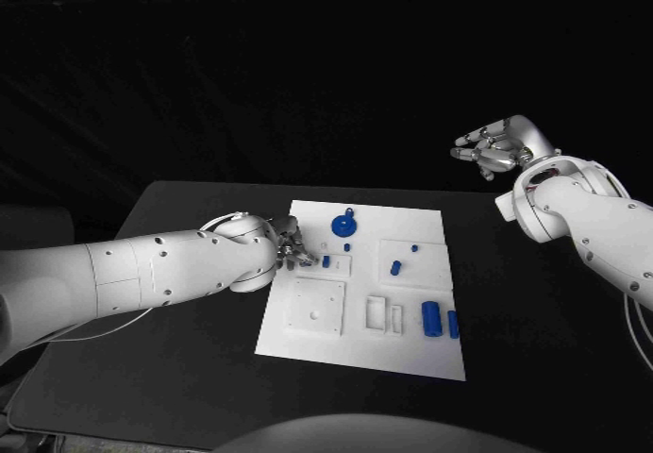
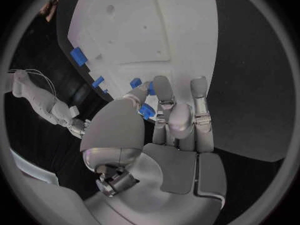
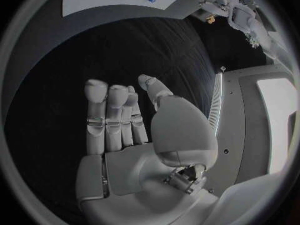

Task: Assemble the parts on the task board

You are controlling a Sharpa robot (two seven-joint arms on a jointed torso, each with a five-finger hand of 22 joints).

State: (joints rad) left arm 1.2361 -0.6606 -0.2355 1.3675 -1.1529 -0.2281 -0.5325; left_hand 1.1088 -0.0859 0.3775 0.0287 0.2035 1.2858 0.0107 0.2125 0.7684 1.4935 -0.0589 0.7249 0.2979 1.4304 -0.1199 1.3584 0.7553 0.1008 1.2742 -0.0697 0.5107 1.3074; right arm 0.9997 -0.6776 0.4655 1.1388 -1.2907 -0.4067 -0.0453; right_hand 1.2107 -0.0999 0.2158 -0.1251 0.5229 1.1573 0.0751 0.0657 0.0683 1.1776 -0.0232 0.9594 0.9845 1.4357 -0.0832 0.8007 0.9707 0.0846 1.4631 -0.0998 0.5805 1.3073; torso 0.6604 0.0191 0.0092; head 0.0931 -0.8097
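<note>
The white task board [image 1: 357,354] is laid mid-tabletop [image 1: 177,377], with bare black surface left round every edge. Small blue parts [image 1: 436,319] are scattered over it, a round one [image 1: 345,225] near the far edge. A blue part [image 2: 146,111] is pinched by the left robot hand [image 1: 282,243] at the board's left edge. The right robot hand [image 1: 498,147] is held shut, well clear beyond the far right corner.
</note>
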